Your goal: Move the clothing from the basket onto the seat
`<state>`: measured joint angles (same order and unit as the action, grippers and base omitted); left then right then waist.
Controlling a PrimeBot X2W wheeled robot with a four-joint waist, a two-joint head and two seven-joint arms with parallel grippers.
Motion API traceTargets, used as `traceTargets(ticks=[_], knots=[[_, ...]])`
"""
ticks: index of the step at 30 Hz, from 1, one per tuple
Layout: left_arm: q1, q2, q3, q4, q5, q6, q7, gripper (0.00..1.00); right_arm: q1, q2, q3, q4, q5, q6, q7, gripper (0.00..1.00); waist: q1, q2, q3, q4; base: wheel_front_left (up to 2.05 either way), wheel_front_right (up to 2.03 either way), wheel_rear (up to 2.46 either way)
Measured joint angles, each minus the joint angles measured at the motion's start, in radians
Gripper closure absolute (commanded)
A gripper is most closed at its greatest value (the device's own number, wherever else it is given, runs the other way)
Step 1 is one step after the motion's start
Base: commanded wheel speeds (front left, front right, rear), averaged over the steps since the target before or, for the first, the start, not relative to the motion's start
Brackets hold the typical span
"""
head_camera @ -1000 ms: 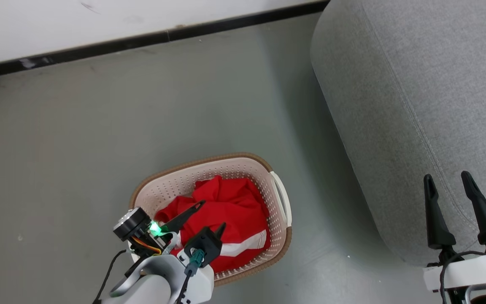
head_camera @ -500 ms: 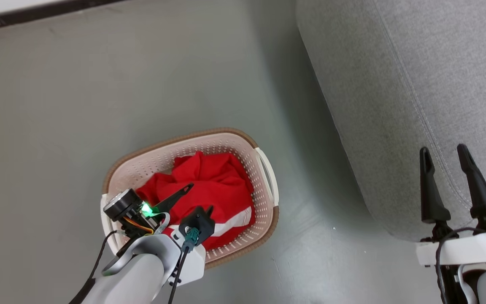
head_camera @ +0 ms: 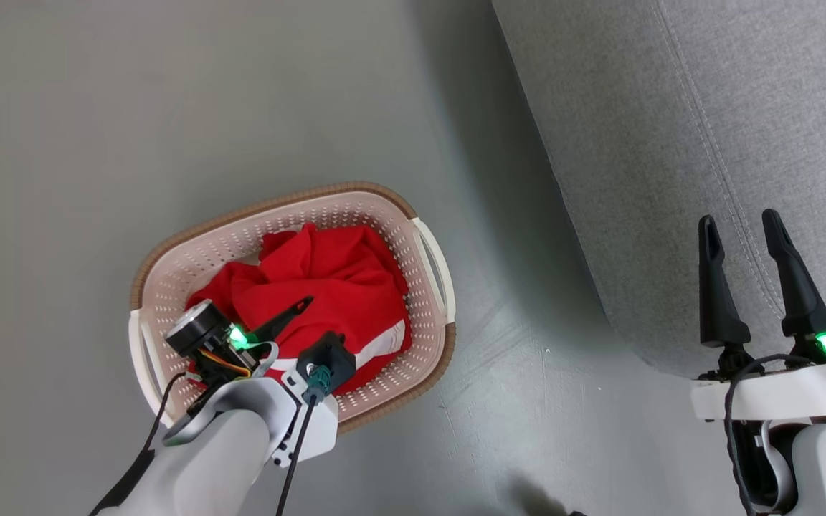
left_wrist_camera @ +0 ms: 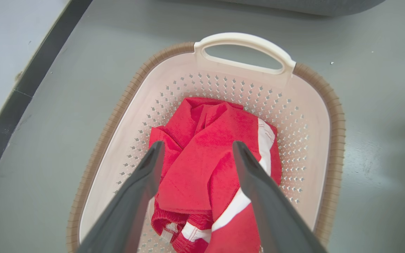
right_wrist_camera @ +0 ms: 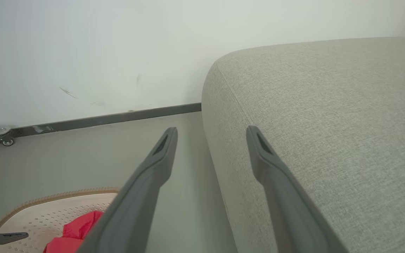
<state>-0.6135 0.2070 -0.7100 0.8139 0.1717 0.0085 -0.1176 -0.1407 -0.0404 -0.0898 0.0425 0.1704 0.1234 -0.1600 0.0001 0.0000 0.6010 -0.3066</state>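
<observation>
Red fabric sits low in the head view: the clothing lies bunched inside the basket, which stands on the grey floor apart from the seat at the right. The left gripper hangs over the heap, jaws wide and holding nothing; whether a fingertip touches the cloth cannot be told from here. The right gripper points up over the seat's near edge, jaws equally wide and empty. No red shows on the visible part of the seat, so I judge the task to be at its very start: nothing has been moved across, and every garment is left to lift and carry.

In the left wrist view, the clothing is crumpled in the basket's middle, with white stripe trim showing at its right and bottom, and the two dark fingers straddle it. A cream handle rises beyond, and the brown rim runs round. The perforated walls stand close on both sides and could catch a finger on the way down.

In the right wrist view, the seat spreads bare ahead, with a pale wall and dark skirting behind and a small caster at the far left. Open floor lies between basket and seat, and nothing stands in the way.
</observation>
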Motion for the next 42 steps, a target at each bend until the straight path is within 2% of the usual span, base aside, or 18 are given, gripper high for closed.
traceTargets(ticks=[6, 23, 30, 37, 42], knots=[[-0.036, 0.004, 0.002, 0.026, 0.007, 0.002, 0.000, 0.00, -0.026, 0.001, 0.005, 0.017, 0.003, 0.000, -0.017, 0.00, 0.0000, 0.0000, 0.041, -0.017, 0.00, 0.00, 0.00], [-0.112, 0.019, 0.000, 0.113, 0.052, 0.046, 0.012, 0.00, -0.102, 0.002, 0.047, 0.067, 0.043, 0.000, -0.052, 0.00, 0.0000, 0.0000, 0.137, -0.062, 0.00, 0.00, 0.00], [-0.121, 0.042, -0.005, 0.149, 0.061, 0.055, 0.020, 0.00, -0.132, 0.002, 0.065, 0.094, 0.062, 0.000, -0.061, 0.00, 0.0000, 0.0000, 0.170, -0.081, 0.00, 0.00, 0.00], [-0.153, 0.052, -0.007, 0.184, 0.084, 0.097, 0.037, 0.00, -0.159, 0.002, 0.079, 0.113, 0.071, 0.000, -0.071, 0.00, 0.0000, 0.0000, 0.199, -0.098, 0.00, 0.00, 0.00], [-0.160, 0.063, -0.023, 0.202, 0.108, 0.111, 0.040, 0.00, -0.173, 0.002, 0.082, 0.126, 0.073, 0.000, -0.079, 0.00, 0.0000, 0.0000, 0.218, -0.109, 0.00, 0.00, 0.00]])
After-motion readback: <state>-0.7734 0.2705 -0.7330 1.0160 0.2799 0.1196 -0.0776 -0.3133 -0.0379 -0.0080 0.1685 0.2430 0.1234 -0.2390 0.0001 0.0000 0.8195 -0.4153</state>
